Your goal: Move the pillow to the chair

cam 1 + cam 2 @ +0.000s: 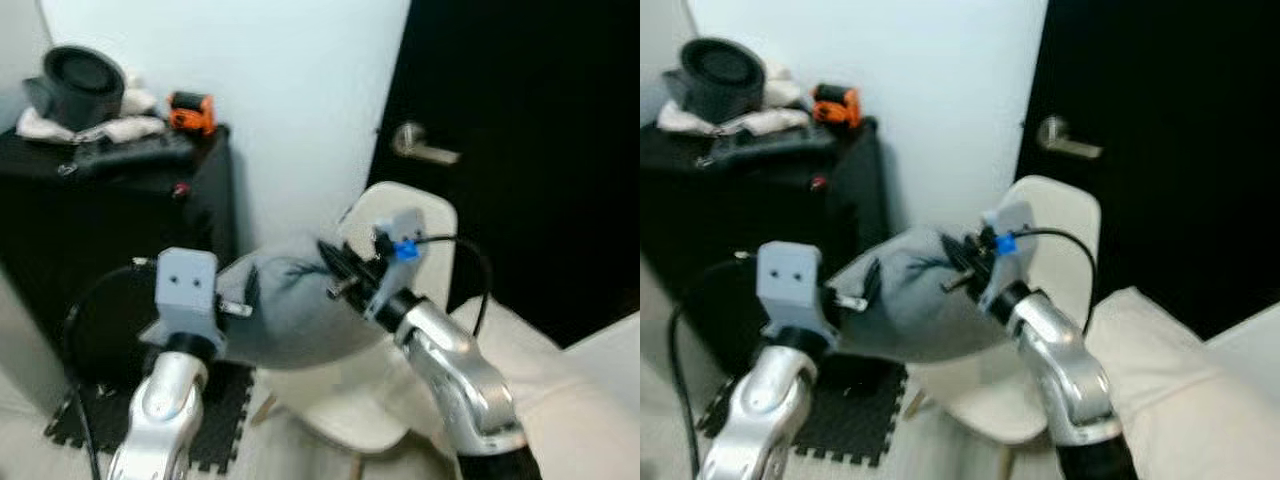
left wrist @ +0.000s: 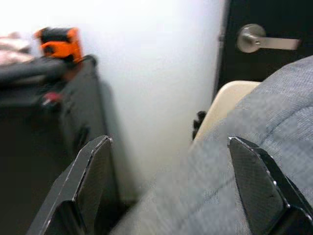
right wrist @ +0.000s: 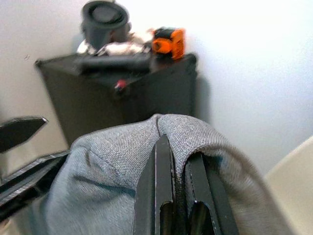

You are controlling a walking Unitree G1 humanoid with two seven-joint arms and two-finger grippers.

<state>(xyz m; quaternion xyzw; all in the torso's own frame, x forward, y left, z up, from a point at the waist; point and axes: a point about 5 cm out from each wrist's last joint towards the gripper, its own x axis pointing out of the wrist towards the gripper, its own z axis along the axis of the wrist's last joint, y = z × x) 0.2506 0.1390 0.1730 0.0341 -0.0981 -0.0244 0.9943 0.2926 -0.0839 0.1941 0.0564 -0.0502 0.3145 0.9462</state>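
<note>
- Right gripper: we see its two black fingers pinched nearly together on a fold of the grey pillow, cloth bunched between them.
- Left gripper: its fingers stand wide apart, and the pillow's grey cloth runs between them; we cannot tell whether either finger presses on it.
- Pillow: held in the air between the two arms, just above and in front of the seat of the cream chair, not yet resting on it.
- Handling, as we judge it: the woven cover creases and sags at the pinch, so the pillow is soft, light and limp. A grip on a gathered fold or corner suits it; a hold at one end lets the rest droop, so support at both ends keeps it level.
- Beyond: a black cabinet stands against the white wall, its top surface carrying a dark round pot-like object whose contents we cannot see, an orange device and pale cloths.
</note>
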